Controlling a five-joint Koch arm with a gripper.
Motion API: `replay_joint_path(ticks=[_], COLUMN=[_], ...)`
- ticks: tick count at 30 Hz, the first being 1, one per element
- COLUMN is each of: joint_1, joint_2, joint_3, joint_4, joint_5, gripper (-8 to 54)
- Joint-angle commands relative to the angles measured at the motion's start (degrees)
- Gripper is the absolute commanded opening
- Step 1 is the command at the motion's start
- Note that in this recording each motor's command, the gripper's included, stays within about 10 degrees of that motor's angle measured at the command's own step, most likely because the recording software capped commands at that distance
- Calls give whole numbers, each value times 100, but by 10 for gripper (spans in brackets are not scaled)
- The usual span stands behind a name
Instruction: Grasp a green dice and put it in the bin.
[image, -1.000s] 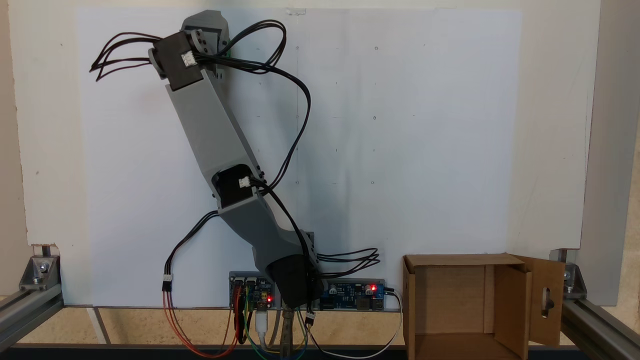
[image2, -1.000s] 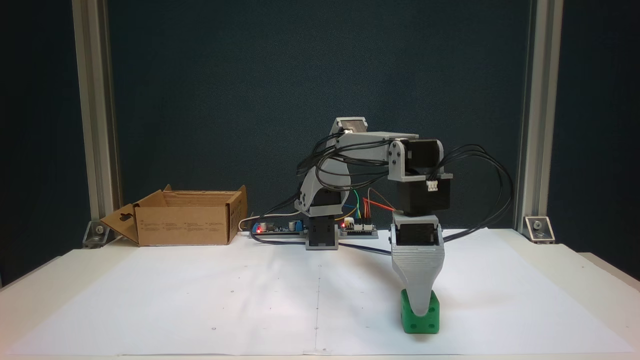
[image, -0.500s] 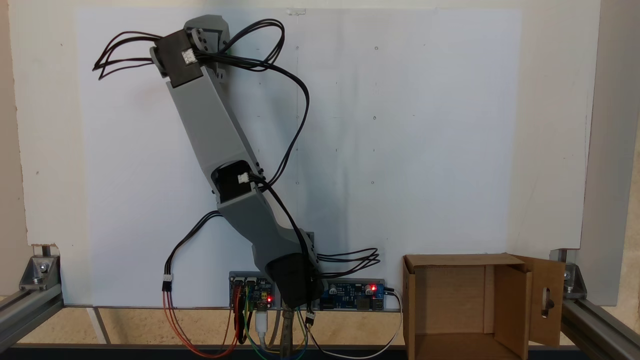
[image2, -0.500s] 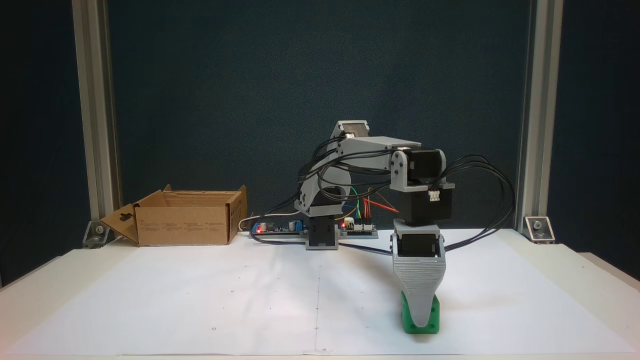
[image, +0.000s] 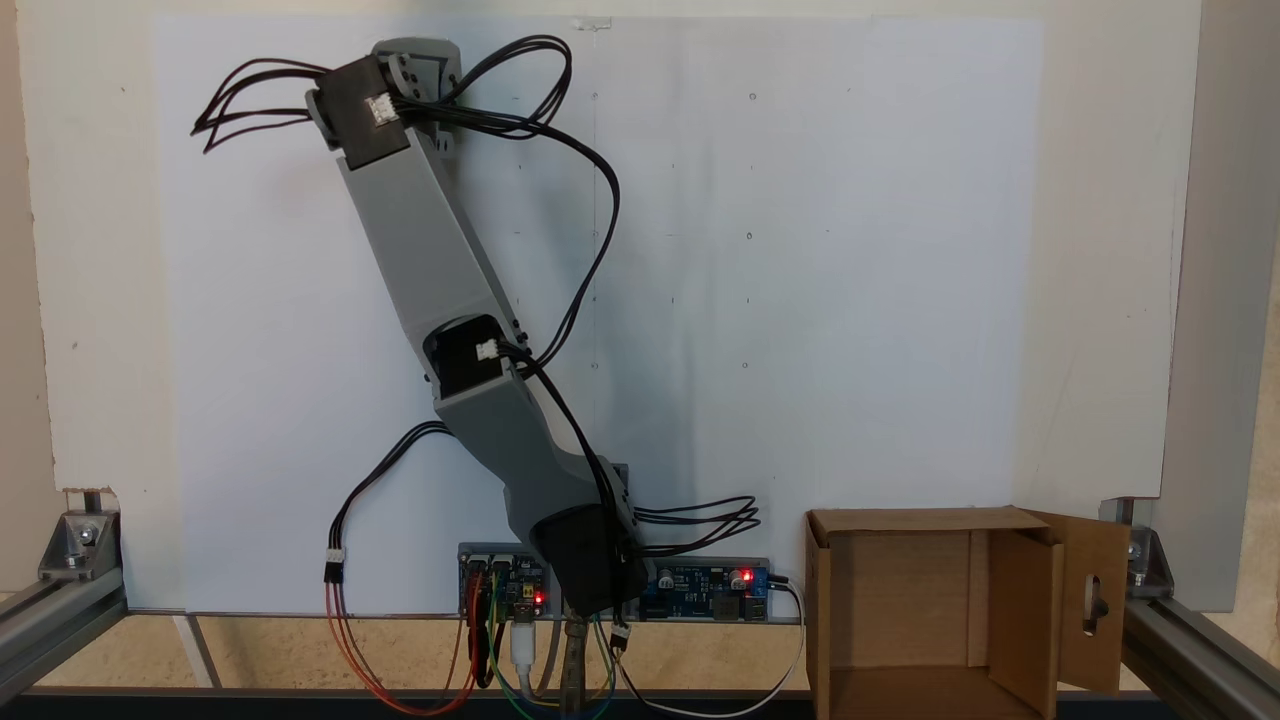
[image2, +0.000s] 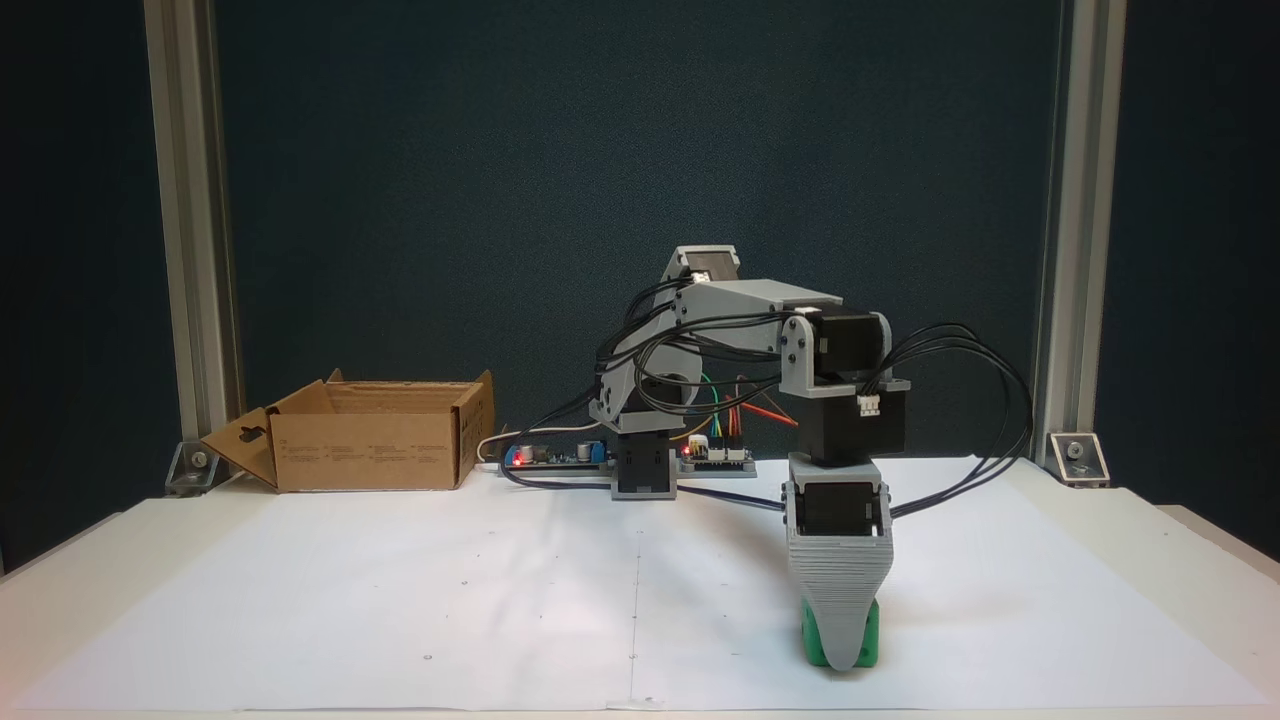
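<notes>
grey pincer (image2: 841, 655) lowered over the green dice (image2: 816, 640) on white paper (image2: 400, 590) near the tabletop's front edge, one jaw hiding the other (grip impossible to judge), open cardboard bin (image2: 370, 440) well apart at back left, by the arm's base

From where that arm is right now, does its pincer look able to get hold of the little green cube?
Probably yes. In a fixed view the pincer is already down over the green dice, which sits on the white paper, with nothing between them. One broad jaw hides the other, so whether it has closed can't be told.
</notes>
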Motion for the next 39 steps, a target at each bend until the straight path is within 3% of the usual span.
replay_joint_path(ticks=[1, 3, 10, 20, 27, 39], joint_1=[9, 44, 176, 202, 475, 3630], joint_2=[79, 79, 97, 2496, 3814, 5502], joint_3=[-352, -352, -343, -255, 378, 2944], joint_4=[-26, -26, 105, 1635, 1626, 422], joint_5=[369, 369, 369, 369, 299, -1809], gripper=[177, 117, 114, 114, 114, 114])
